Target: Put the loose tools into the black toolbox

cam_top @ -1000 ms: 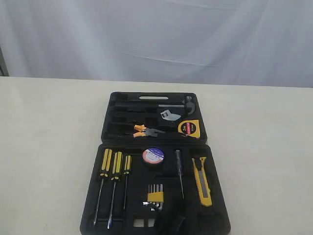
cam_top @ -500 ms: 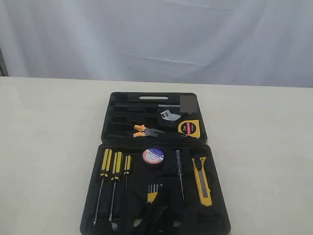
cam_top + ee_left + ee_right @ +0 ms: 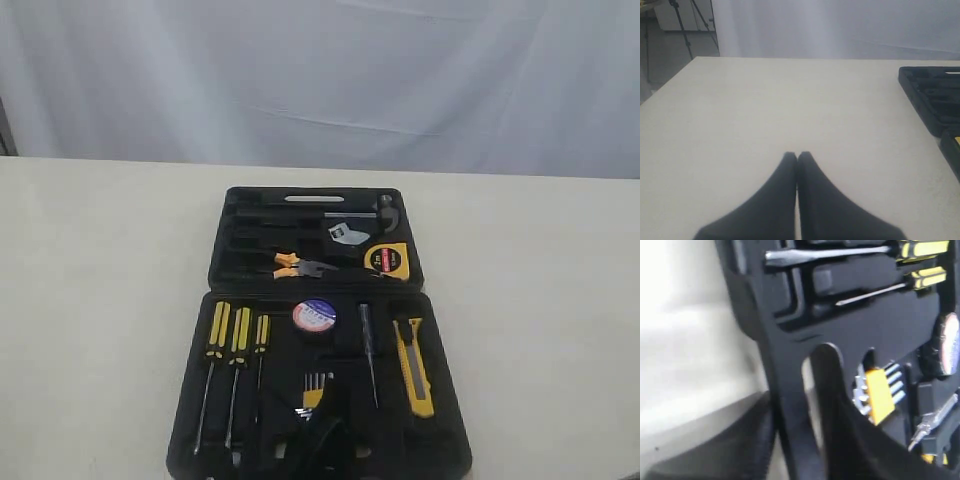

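Note:
The black toolbox (image 3: 222,262) lies open on the table. In its far half rest the orange-handled pliers (image 3: 300,267) and the yellow tape measure (image 3: 388,259). The near half holds the tape roll (image 3: 314,316) and the utility knife (image 3: 415,366). My right gripper (image 3: 305,452) is at the box's near edge. In the right wrist view it (image 3: 795,385) straddles the box's near rim bar (image 3: 790,405): one finger stands through the slot, the other outside, with thin gaps on both sides. My left gripper (image 3: 797,156) is shut and empty over bare table, away from the toolbox (image 3: 932,95).
Three yellow-and-black screwdrivers (image 3: 235,340), a slim tester screwdriver (image 3: 368,345) and yellow-clipped hex keys (image 3: 879,392) sit in the near half. A hammer (image 3: 345,213) and a wrench lie in the far half. A white curtain hangs behind the table.
My right gripper has slid left along the near edge in front of the hex keys. Its jaws have narrowed round the rim bar.

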You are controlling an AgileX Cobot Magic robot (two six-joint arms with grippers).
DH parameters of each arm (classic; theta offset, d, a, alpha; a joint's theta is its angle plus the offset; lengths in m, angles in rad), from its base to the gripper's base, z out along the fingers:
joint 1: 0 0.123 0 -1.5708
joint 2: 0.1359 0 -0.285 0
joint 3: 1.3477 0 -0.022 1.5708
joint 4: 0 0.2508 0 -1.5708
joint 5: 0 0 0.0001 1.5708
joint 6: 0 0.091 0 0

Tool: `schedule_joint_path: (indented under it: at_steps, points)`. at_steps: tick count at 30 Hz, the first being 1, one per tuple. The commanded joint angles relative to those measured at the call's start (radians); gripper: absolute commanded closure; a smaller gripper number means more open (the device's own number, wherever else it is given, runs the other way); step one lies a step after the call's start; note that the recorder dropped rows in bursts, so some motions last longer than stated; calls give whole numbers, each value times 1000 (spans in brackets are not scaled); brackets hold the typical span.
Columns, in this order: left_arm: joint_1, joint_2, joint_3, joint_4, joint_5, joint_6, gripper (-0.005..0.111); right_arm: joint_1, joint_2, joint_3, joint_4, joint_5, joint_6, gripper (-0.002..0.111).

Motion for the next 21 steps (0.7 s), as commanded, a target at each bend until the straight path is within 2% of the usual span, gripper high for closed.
schedule_joint_path:
  at_steps: [1, 2, 3, 13, 17, 21]
  points:
    - [-5, -1, 3, -10, -10, -2, 107, -10, 17, 6, 24, -17, 4, 99]
    - [-5, -1, 3, -10, -10, -2, 107, -10, 17, 6, 24, -17, 4, 107]
    - [-5, -1, 3, -10, -10, -2, 107, -10, 17, 6, 24, -17, 4, 109]
    - [-5, -1, 3, -10, -10, -2, 107, 3, -51, 6, 59, -19, -93, 109]
    - [-5, -1, 3, -10, -10, -2, 107, 30, -157, 6, 151, -60, -193, 109]
    - [-5, -1, 3, -10, -10, -2, 107, 62, -272, -4, 334, -94, -347, 109]
